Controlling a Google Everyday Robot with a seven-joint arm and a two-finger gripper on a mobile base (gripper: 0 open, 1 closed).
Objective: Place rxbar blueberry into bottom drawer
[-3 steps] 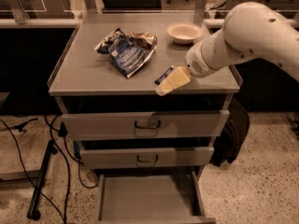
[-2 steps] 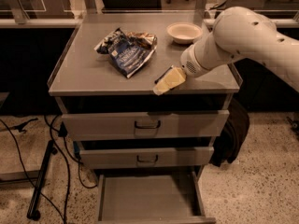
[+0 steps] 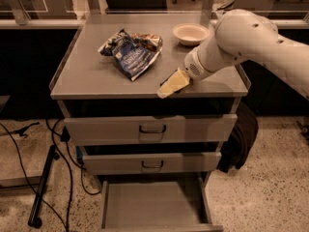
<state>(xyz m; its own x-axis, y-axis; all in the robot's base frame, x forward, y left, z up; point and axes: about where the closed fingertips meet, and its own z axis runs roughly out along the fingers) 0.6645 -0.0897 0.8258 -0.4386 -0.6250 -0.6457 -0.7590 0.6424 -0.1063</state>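
Observation:
My gripper (image 3: 173, 84) is pale yellow and points down-left, low over the front edge of the grey cabinet top (image 3: 91, 74), right of the middle. The white arm (image 3: 241, 37) comes in from the right. The rxbar blueberry shows only in part; it lies on the top, just behind the gripper's fingers. The bottom drawer (image 3: 154, 204) is pulled open below, a shallow grey tray with a bare floor. The gripper is high above it and a little to the right of its middle.
A wrinkly blue-and-silver chip bag (image 3: 131, 52) lies on the top left of the gripper. A white bowl (image 3: 191, 33) stands at the back. Two upper drawers (image 3: 152, 128) (image 3: 152, 163) are shut. Cables and a black stand (image 3: 43, 182) are on the floor at left.
The arm's bulk has swung slightly to the left. The gripper tip has stayed at almost the same spot over the front edge of the top.

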